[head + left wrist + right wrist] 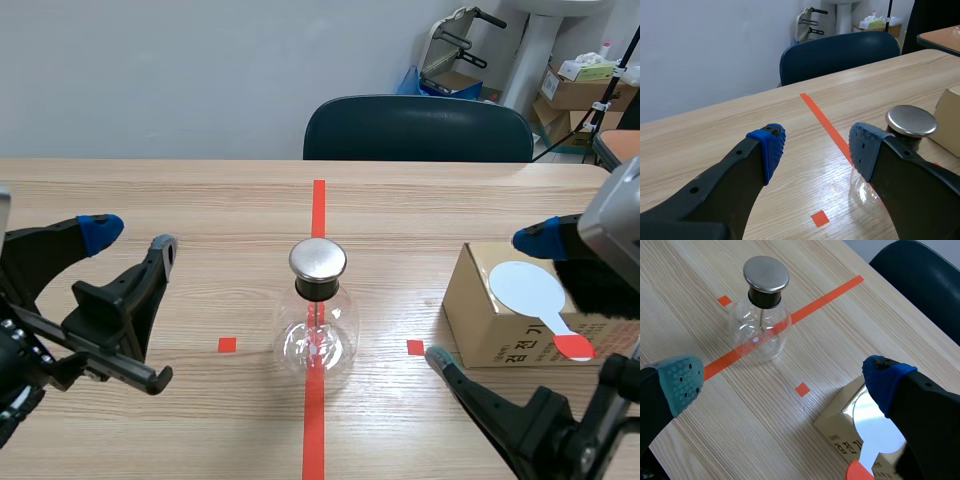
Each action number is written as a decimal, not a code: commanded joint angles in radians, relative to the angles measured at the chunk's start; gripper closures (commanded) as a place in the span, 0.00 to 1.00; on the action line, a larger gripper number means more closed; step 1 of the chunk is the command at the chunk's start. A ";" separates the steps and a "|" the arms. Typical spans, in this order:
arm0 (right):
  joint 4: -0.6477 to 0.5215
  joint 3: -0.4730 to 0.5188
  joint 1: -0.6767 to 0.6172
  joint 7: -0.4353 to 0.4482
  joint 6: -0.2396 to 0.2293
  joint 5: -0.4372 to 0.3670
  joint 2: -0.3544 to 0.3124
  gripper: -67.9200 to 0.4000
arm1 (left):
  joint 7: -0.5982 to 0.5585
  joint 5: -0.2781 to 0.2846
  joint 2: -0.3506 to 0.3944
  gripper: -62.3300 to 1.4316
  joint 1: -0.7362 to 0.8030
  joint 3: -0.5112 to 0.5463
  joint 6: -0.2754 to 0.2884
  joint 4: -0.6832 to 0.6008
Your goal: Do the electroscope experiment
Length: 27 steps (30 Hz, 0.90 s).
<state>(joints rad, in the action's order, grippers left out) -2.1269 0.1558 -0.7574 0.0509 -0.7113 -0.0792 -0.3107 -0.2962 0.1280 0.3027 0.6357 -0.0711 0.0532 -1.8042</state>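
The electroscope (317, 322) is a clear glass flask with a black neck and a round metal cap. It stands on the red centre line (318, 215) of the table. In the right wrist view the electroscope (762, 315) is ahead of the open right gripper (782, 380); in the left wrist view its cap (911, 120) shows just beyond one finger. A white round paddle (533, 295) with a red handle lies on a cardboard box (500, 330) at the right. My right gripper (485, 300) hangs open by the box. My left gripper (130, 240) is open at the left, holding nothing.
A dark blue chair (418, 130) stands behind the table's far edge. Small red squares (227, 345) mark the wood on both sides of the flask. Boxes and a stand (580, 85) sit on the floor at the back right.
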 commanded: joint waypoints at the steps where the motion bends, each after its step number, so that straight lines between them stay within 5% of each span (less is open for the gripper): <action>1: -0.008 0.008 -0.008 0.007 0.000 -0.008 -0.003 0.00 | -0.045 0.005 0.009 0.49 0.046 0.005 0.000 -0.041; 27: -0.008 0.008 -0.024 -0.026 0.000 -0.007 -0.002 0.00 | -0.040 0.005 0.017 0.49 0.100 0.005 -0.014 -0.108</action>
<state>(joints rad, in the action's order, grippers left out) -2.1269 0.1558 -0.7795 0.0162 -0.7113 -0.0784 -0.3103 -0.3191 0.1280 0.3191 0.7364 -0.0696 0.0376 -1.9003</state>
